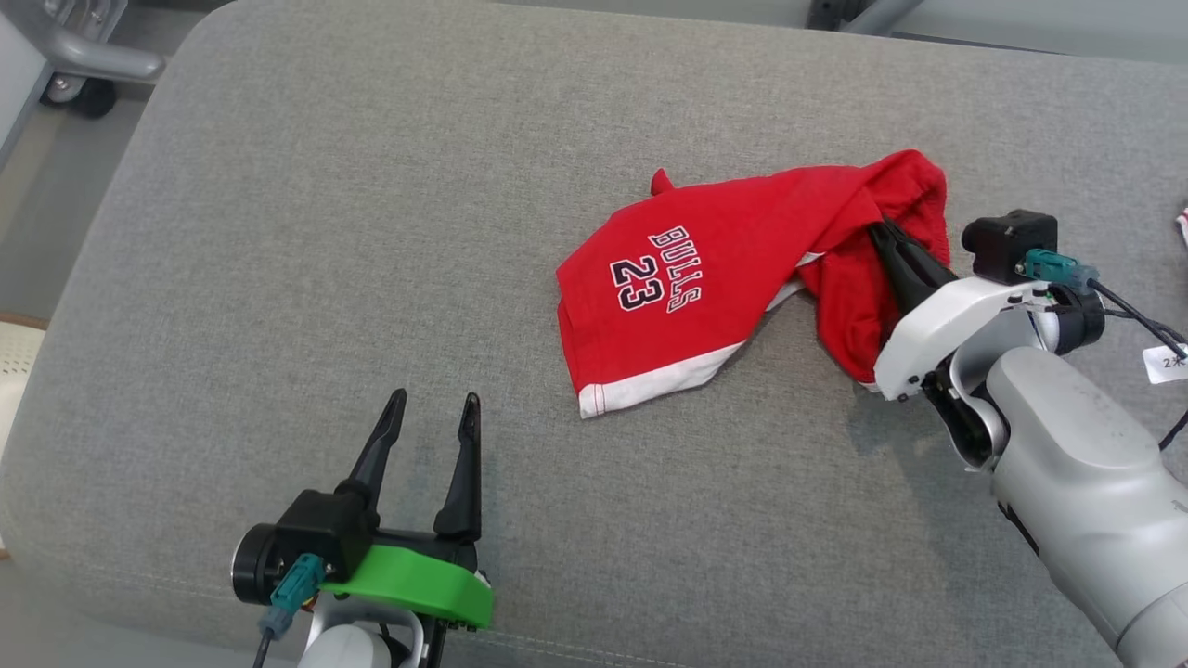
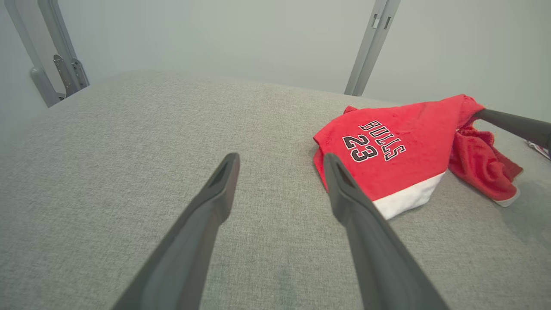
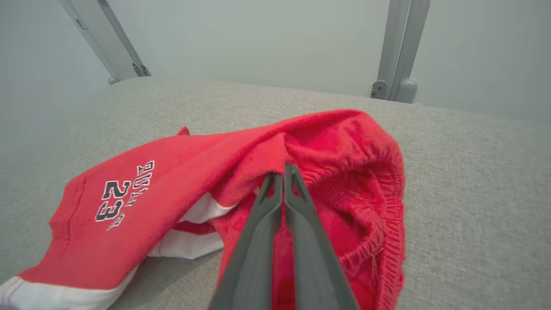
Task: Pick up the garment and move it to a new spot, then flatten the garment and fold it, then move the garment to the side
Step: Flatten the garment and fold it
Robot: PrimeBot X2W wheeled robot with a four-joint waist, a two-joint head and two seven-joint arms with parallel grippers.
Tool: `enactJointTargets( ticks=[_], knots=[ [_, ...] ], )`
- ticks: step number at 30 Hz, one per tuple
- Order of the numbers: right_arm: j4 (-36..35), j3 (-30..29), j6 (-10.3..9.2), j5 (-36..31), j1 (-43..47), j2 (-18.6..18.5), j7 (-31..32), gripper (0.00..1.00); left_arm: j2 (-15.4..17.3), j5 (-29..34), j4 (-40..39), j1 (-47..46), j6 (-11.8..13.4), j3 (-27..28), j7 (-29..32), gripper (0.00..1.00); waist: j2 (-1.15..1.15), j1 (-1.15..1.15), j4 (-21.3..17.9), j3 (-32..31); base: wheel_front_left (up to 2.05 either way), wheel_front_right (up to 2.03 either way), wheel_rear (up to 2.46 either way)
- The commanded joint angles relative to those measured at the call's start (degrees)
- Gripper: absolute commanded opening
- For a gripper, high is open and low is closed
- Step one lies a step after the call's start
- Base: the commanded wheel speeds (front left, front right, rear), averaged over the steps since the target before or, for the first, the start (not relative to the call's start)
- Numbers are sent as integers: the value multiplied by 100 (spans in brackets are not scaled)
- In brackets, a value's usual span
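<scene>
The garment (image 1: pixel 715 278) is a pair of red shorts with white hems and "BULLS 23" printed on one leg, lying crumpled on the grey cushion (image 1: pixel 371 232). My right gripper (image 1: pixel 880 227) is shut on a fold of red cloth near the elastic waistband (image 3: pixel 379 181), lifting that part into a peak. In the right wrist view my right gripper (image 3: pixel 283 168) pinches the fabric between its tips. My left gripper (image 1: pixel 434 401) stands open over bare cushion, well to the left of and nearer than the garment (image 2: pixel 387 150). Its open tips (image 2: pixel 280 161) hold nothing.
Grey metal frame legs (image 2: pixel 370 43) stand behind the cushion. A wheeled base (image 1: pixel 79 65) shows at the far left corner. A white tag (image 1: pixel 1168 364) hangs at the right edge. Wide bare cushion lies left of the garment.
</scene>
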Motion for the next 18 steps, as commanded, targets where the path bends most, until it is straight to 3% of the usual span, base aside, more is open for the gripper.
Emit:
enactJointTargets(
  ticks=[1, 12, 13, 18],
  knots=[
    [-219, 9, -5, 23, 68, -77, -43, 0, 4, 45, -28, 47, 34, 39, -2, 100, 41, 0, -150, -56, 0, 0, 0],
    [-2671, -509, -5, -340, 1156, -556, 18, 0, 5, 100, -74, 209, 38, 208, -3, 100, 41, 0, -747, -295, 0, 0, 0],
    [-3237, -716, -5, -409, 1420, -705, 214, 0, 5, 97, -78, 241, 33, 243, -2, 100, 41, 0, -863, -339, 0, 0, 0],
    [-4585, -1412, -5, -604, 2143, -946, 1156, 0, 6, 96, -82, 277, 10, 247, -2, 100, 41, 0, -1017, -418, 0, 0, 0]
  ],
)
